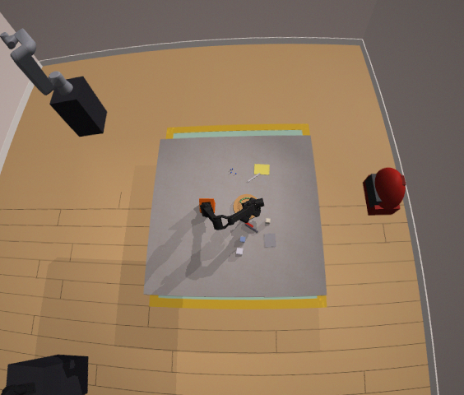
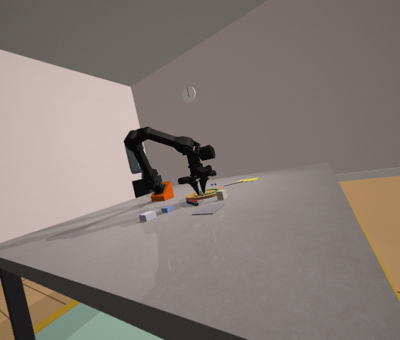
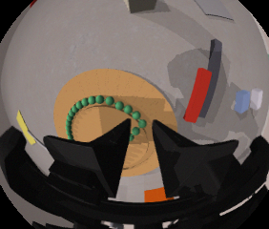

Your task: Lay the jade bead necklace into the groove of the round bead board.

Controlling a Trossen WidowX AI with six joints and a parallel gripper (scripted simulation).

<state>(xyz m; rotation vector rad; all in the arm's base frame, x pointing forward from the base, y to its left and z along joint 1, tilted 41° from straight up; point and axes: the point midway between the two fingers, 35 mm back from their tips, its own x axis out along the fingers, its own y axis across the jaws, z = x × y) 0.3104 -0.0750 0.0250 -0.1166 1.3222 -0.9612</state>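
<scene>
We see the grey table (image 1: 232, 271) (image 2: 251, 256) beneath the jaws. The black arm (image 1: 240, 216) (image 2: 163, 137) reaches over it, bringing the gripper (image 1: 252, 208) (image 2: 201, 193) (image 3: 141, 122) down, tips low over the board. Jaws partly open, narrow gap, nothing gripped.

Round bead board (image 1: 237, 207) (image 2: 193, 196) (image 3: 111, 81): under the jaws, lying flat. Grey pad (image 1: 270, 239) (image 2: 208, 210) (image 3: 215, 9): beyond the jaws, upper right in the wrist view. Yellow note (image 1: 262, 169) (image 2: 248, 179) (image 3: 26, 128): left of the jaws there.

Jade bead necklace (image 1: 243, 198) (image 2: 213, 190) (image 3: 99, 99): on the board, arcing ahead and left of the jaws; beads double back beside the fingertips. Groove shows bare near the jaws; not fully filled.

Red-and-dark tool (image 1: 250, 225) (image 2: 192, 201) (image 3: 198, 95): right of the jaws, off the board. Blue block (image 1: 242, 239) (image 2: 167, 209) (image 3: 242, 101): farther right.
</scene>
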